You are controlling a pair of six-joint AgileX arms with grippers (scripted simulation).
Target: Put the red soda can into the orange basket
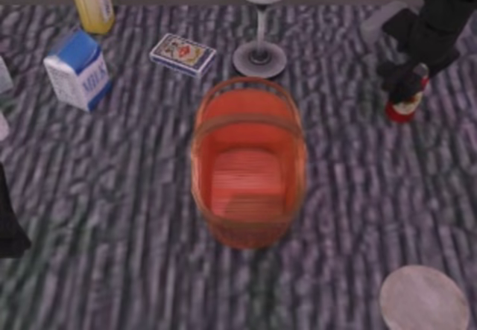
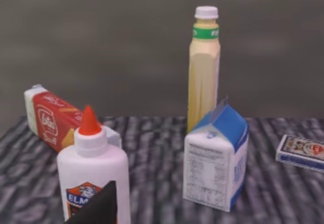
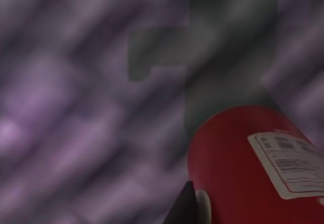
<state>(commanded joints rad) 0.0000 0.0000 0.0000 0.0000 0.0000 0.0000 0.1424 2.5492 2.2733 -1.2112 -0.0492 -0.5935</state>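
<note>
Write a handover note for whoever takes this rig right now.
Right gripper: down over the red soda can at the table's right side; grip cannot be confirmed.
Left gripper: partly in view; its arm sits parked at the left edge.
Orange basket: centre of the table, empty.
Done: approach to the can.
Left: secure the can, lift it, carry it left, release it into the basket.

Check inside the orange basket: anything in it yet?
Nothing visible inside the orange basket: only its bare slatted bottom shows, though the hoop handle crosses part of the view. The red soda can is off at the table's right, under the right gripper.
</note>
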